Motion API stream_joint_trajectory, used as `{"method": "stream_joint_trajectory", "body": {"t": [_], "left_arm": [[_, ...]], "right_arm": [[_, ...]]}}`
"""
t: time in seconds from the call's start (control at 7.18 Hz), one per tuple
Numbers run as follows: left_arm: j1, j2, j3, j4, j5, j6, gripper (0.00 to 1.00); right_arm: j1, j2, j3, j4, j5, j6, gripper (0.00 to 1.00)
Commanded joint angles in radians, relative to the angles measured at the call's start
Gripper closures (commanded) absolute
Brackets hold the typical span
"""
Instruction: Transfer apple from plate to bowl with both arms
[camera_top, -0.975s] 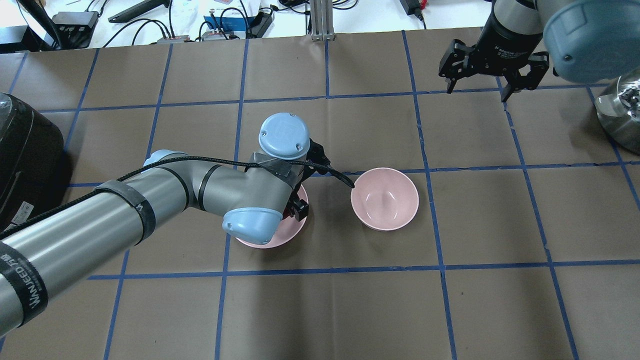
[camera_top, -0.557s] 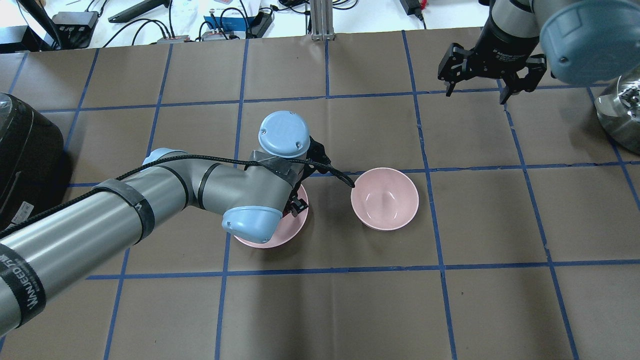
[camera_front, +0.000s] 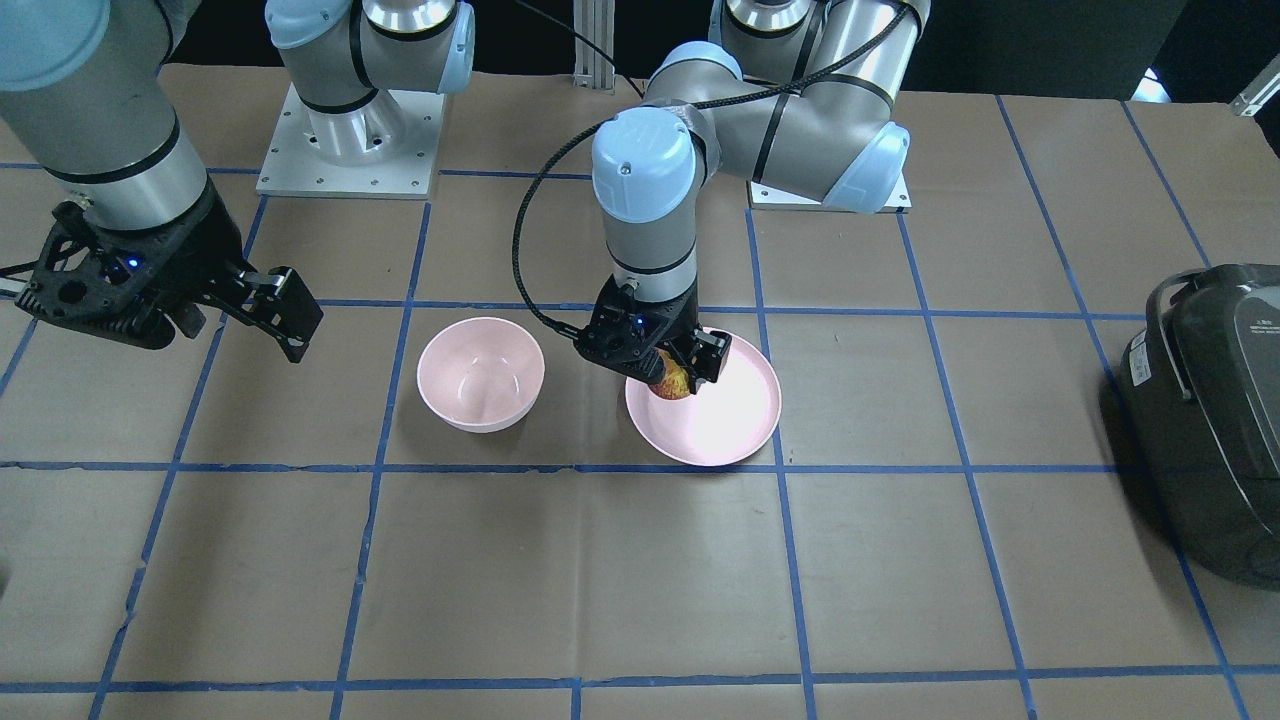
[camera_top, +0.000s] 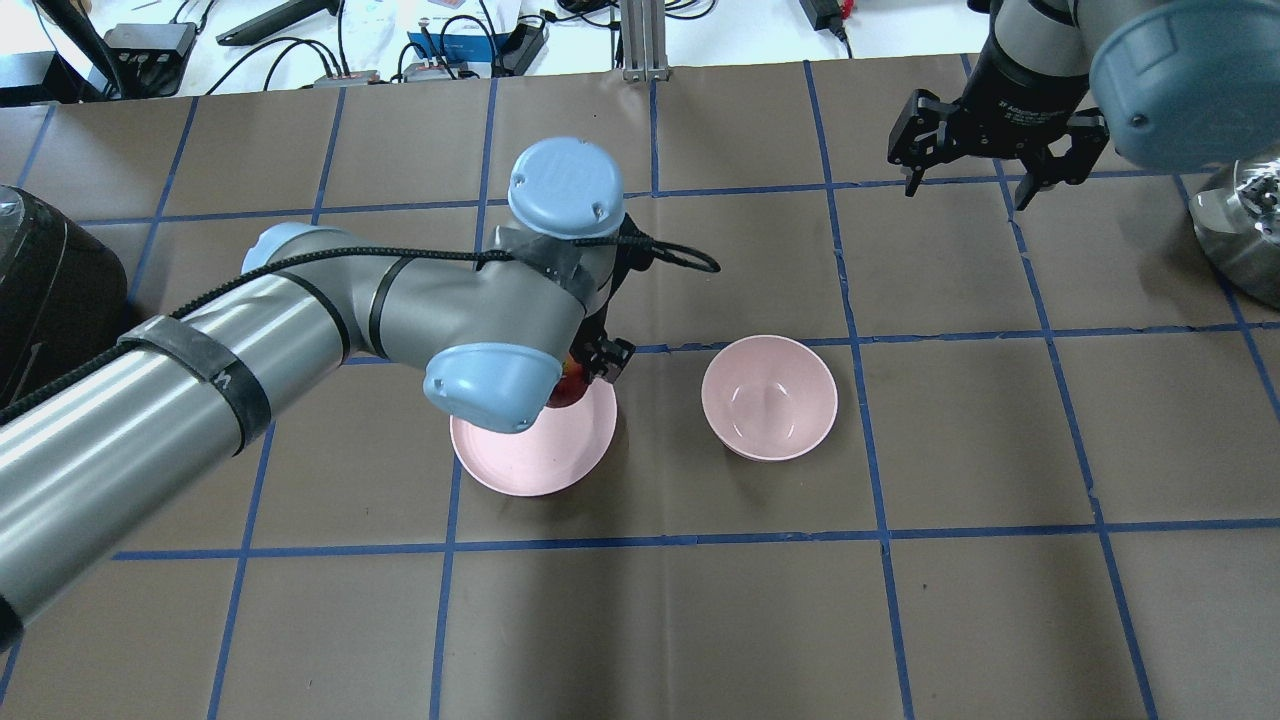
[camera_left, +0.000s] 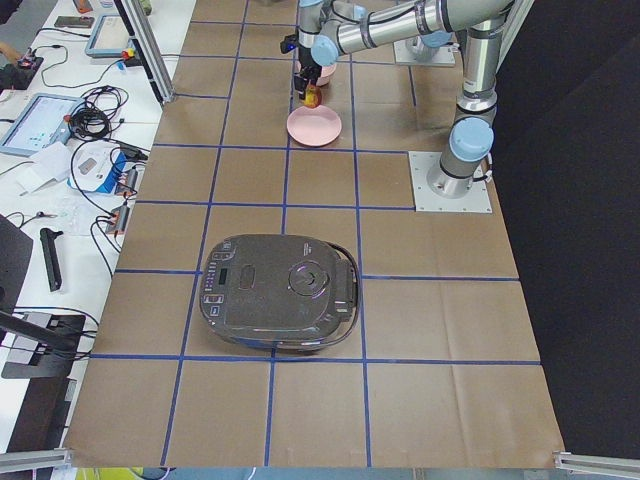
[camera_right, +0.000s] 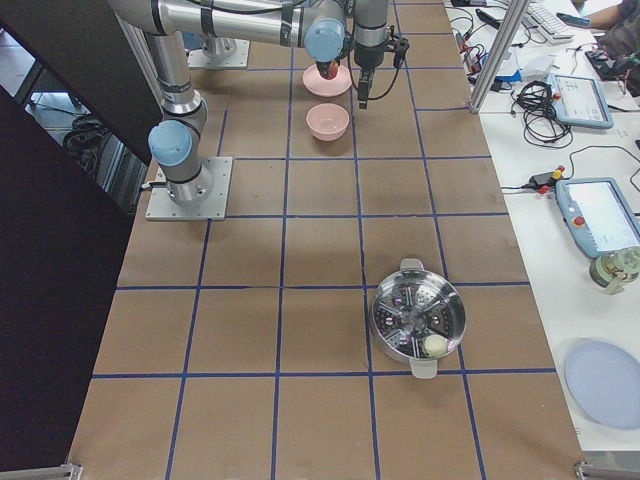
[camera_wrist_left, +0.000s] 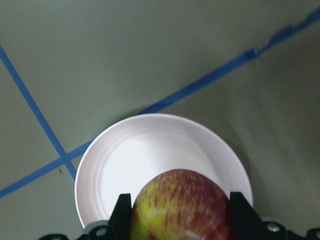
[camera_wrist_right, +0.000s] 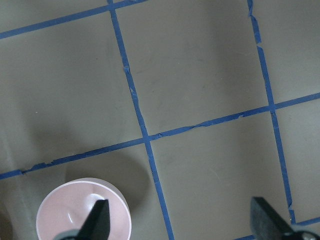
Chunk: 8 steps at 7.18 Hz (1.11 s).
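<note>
My left gripper (camera_front: 670, 376) is shut on the red-and-yellow apple (camera_front: 673, 384) and holds it just above the far part of the flat pink plate (camera_front: 715, 430). The left wrist view shows the apple (camera_wrist_left: 180, 207) between both fingers with the plate (camera_wrist_left: 130, 160) below it. From overhead the apple (camera_top: 568, 392) peeks out under the left wrist, above the plate (camera_top: 530, 455). The empty deep pink bowl (camera_top: 768, 397) stands beside the plate, toward my right. My right gripper (camera_top: 967, 190) is open and empty, raised far beyond the bowl (camera_wrist_right: 82, 210).
A black rice cooker (camera_top: 50, 300) stands at the table's left end. A steel steamer pot (camera_top: 1240, 220) stands at the right end. Blue tape lines grid the brown table cover. Cables and devices lie beyond the far edge.
My left gripper has risen off the plate with the apple in it, uncovering most of the plate. The right gripper has shifted slightly and stays open.
</note>
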Motion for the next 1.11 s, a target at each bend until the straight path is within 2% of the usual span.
{"method": "stream_joint_trajectory", "body": {"t": [0.0, 0.14, 0.28, 0.56, 0.7, 0.84, 0.97], "left_arm": [[-0.058, -0.072, 0.190, -0.115, -0.086, -0.341, 0.84], [-0.088, -0.118, 0.246, -0.120, -0.167, -0.470, 0.84], [-0.127, -0.151, 0.254, -0.117, -0.203, -0.649, 0.84], [-0.153, -0.187, 0.264, -0.087, -0.243, -0.802, 0.84], [-0.165, -0.224, 0.258, -0.009, -0.277, -0.901, 0.78], [-0.170, -0.235, 0.258, 0.012, -0.276, -0.913, 0.60], [-0.171, -0.240, 0.251, 0.012, -0.277, -0.908, 0.01]], "right_arm": [[0.002, -0.001, 0.011, 0.001, -0.004, -0.025, 0.00], [-0.007, 0.000, 0.017, -0.014, -0.004, -0.063, 0.00], [-0.006, 0.000, 0.017, -0.014, -0.006, -0.075, 0.00], [-0.016, 0.000, 0.019, -0.017, -0.059, -0.076, 0.00], [-0.016, 0.000, 0.019, -0.017, -0.084, -0.076, 0.00], [-0.018, 0.000, 0.020, -0.017, -0.084, -0.072, 0.00], [-0.018, 0.000, 0.020, -0.016, -0.084, -0.072, 0.00]]}}
